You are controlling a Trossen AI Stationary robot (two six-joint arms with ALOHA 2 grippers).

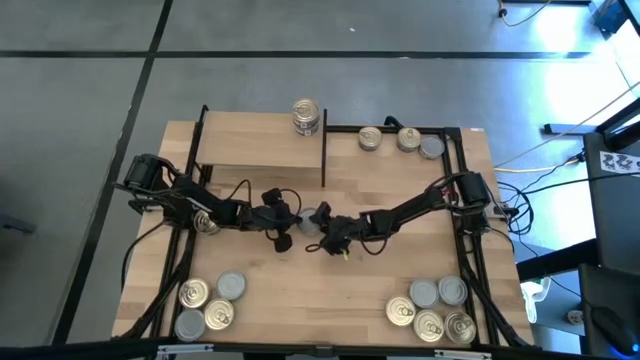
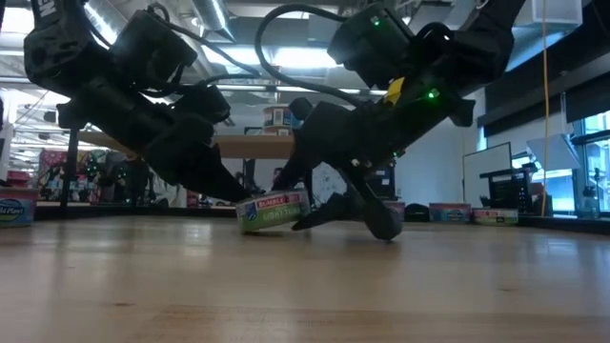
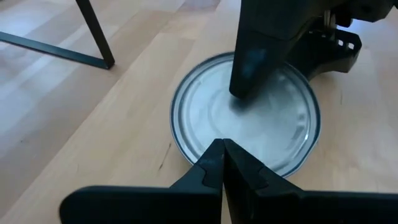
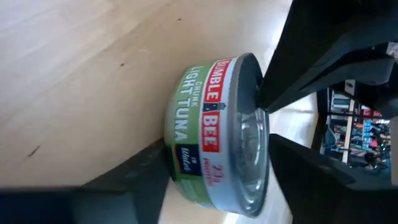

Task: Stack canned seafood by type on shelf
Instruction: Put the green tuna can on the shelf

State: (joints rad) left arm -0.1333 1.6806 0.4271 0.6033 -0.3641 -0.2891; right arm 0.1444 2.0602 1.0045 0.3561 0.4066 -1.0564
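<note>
1. High view: the short round silver-topped tuna tin [image 1: 316,217] lay mid-tabletop [image 1: 300,300], well apart from the light wood shelf [image 1: 260,140], between both claws.
2. Low view: rigid, smooth and likely slippery; best gripped across its wall.
3. Left wrist view: the left claw [image 3: 222,163], clenched, touched the tin's rim.
4. Right wrist view: the right claw [image 4: 217,168] straddled the tin, fingers parted, grasp unconfirmed.
</note>
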